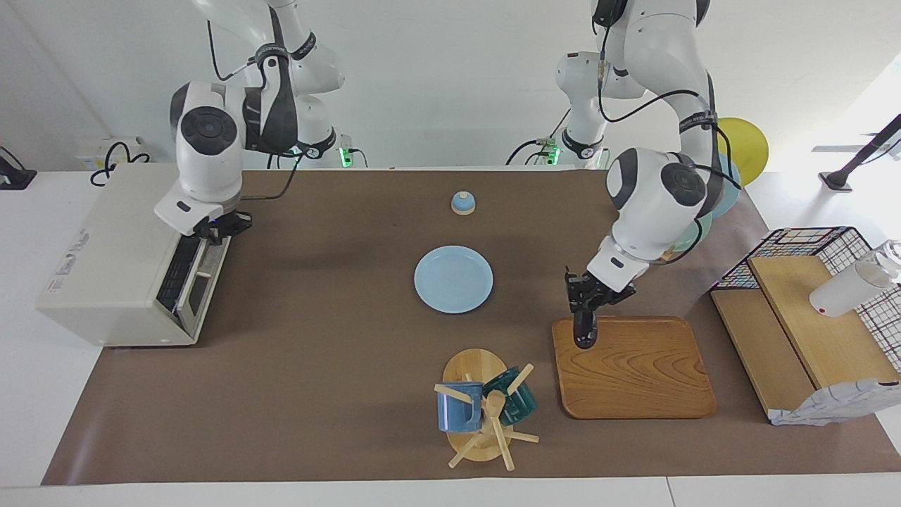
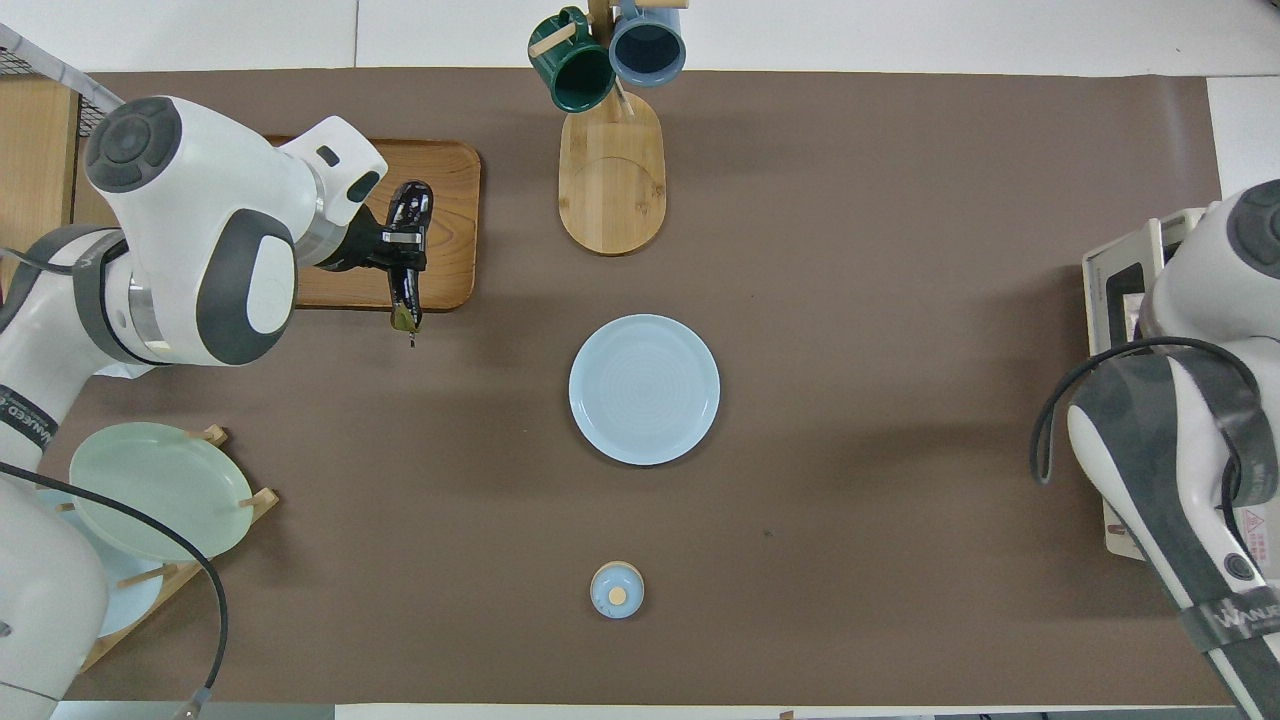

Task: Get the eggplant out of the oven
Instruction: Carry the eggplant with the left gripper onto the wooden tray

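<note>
Brown-covered counter (image 1: pixel 338 394). Boxy cream-white toaster oven (image 1: pixel 112 267) at the right arm's end, dark glass door nearly shut, tilted slightly outward at the top; interior not visible. Right hand (image 1: pixel 224 227) sits at the door's upper edge; cannot tell whether its fingers are open or closed.

Rectangular wooden tray (image 1: pixel 633 370) toward the left arm's end, bare surface. Left hand (image 1: pixel 586 296) hangs over the tray's edge nearer the robots, closed on the slim glossy dark purple eggplant (image 1: pixel 583 327). In the facing view the eggplant's long axis runs close to vertical, with the lower end well above the tray surface. In the overhead view (image 2: pixel 408 255) the greenish stem end lies toward the robots, off the tray's edge.

Round pale blue plate (image 1: pixel 453 279) mid-counter, nothing on it. Wooden mug tree (image 1: pixel 486 419) carries a blue mug (image 1: pixel 459 407) and a dark green mug (image 1: pixel 517 396). Small blue domed knob-topped lid (image 1: pixel 462 203) near the robots.
</note>
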